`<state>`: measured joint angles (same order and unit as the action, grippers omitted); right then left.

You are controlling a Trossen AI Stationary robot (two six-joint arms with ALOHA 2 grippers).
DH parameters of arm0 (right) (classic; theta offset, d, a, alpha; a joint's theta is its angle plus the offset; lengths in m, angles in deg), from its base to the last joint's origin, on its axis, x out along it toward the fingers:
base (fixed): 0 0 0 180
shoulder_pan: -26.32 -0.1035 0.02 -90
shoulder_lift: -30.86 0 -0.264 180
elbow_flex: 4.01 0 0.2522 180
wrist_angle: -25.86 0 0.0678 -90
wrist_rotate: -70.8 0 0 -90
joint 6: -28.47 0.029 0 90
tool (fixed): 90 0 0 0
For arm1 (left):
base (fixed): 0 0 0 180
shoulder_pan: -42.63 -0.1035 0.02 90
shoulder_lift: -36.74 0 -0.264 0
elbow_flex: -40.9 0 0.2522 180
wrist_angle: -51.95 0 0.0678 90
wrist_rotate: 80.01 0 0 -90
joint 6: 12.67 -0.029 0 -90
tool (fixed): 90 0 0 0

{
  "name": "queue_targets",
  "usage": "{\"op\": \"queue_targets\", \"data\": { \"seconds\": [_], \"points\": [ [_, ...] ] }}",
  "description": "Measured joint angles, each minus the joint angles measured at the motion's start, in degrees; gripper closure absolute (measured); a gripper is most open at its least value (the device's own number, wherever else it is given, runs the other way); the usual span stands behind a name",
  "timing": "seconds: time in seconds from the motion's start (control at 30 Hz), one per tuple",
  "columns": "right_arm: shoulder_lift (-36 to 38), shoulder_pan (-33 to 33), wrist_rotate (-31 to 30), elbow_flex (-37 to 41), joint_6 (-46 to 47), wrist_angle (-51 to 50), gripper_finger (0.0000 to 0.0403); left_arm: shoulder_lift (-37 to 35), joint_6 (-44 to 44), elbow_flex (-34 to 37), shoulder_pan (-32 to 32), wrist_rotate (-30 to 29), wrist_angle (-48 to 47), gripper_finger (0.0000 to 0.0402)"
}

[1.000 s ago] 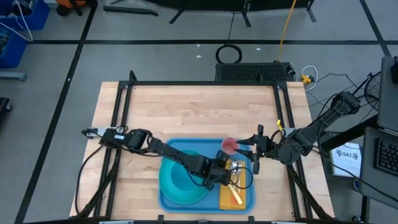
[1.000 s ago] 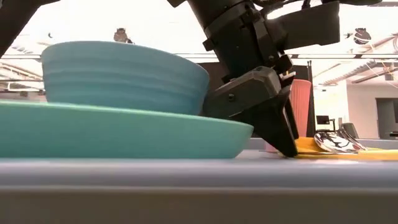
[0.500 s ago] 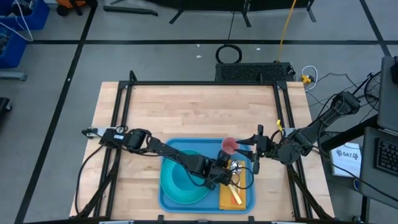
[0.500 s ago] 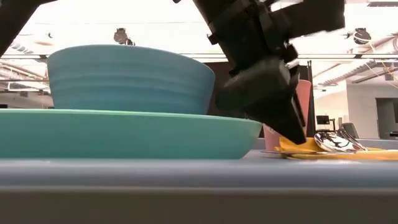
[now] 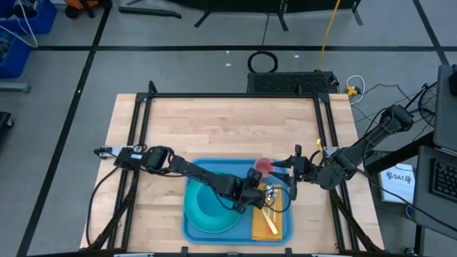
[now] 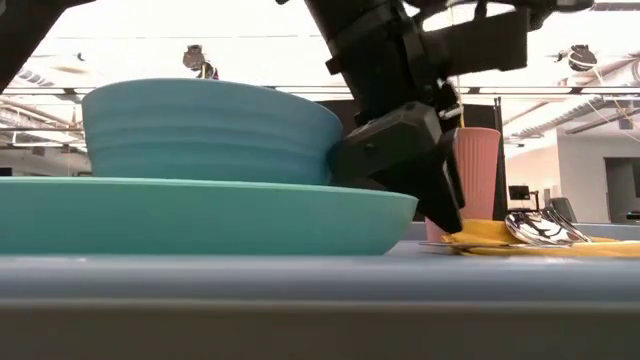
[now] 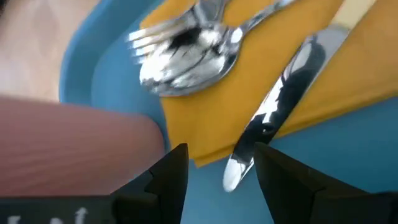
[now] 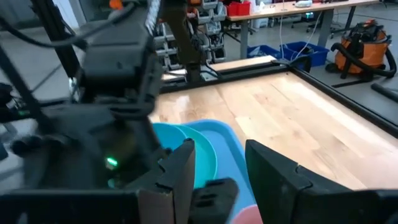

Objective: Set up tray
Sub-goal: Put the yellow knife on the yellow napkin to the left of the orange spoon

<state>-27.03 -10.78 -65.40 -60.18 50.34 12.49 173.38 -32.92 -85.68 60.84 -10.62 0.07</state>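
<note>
The blue tray [image 5: 187, 234] lies at the table's near edge. On its left half sits a turquoise plate [image 5: 202, 220] with a bowl [image 6: 210, 130] on it. The orange napkin [image 7: 249, 93] lies flat on the tray's right half and carries a knife [image 7: 280, 106], a spoon [image 7: 186, 62] and a fork. A pink cup [image 5: 263, 166] stands upright at the tray's far right. My left gripper [image 7: 221, 180] hovers open just above the napkin's far edge, with the knife's tip between its fingers, untouched. My right gripper [image 5: 292, 178] is open, level, just right of the cup.
The left arm reaches across the plate and bowl from the table's left. Black frame rails run along the table's left, right and far sides. Bare wood lies beyond the tray toward the far edge [image 5: 228, 128].
In the low view my left gripper has risen a little off the tray floor by the napkin's edge and shifted slightly toward the plate. The right gripper has barely moved. The cup and cutlery have stayed put.
</note>
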Motion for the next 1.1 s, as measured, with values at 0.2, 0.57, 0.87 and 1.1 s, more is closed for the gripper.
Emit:
{"op": "queue_targets", "data": {
  "seconds": [0.2, 0.57, 0.87, 1.1],
  "points": [
    [0.0, 0.0, 1.55, 0.02, -0.94, 2.11, 0.0271, 0.02, 2.64, 0.0, -1.06, 1.7, -2.21, 0.0215],
    [0.0, -0.02, 1.59, 0.04, -1.55, 2.0, 0.0271, 0.02, 4.1, 0.0, -1.02, 6.02, -4.23, 0.0215],
    [0.0, -0.02, 1.53, 0.04, -1.55, 2.09, 0.0271, 0.09, 4.53, 0.02, -2.01, 3.79, 1.06, 0.0215],
    [0.0, -0.02, 1.53, 0.04, -1.55, 2.87, 0.0271, 0.09, 5.04, 0.02, -2.55, 3.53, -2.59, 0.0215]
  ]
}}
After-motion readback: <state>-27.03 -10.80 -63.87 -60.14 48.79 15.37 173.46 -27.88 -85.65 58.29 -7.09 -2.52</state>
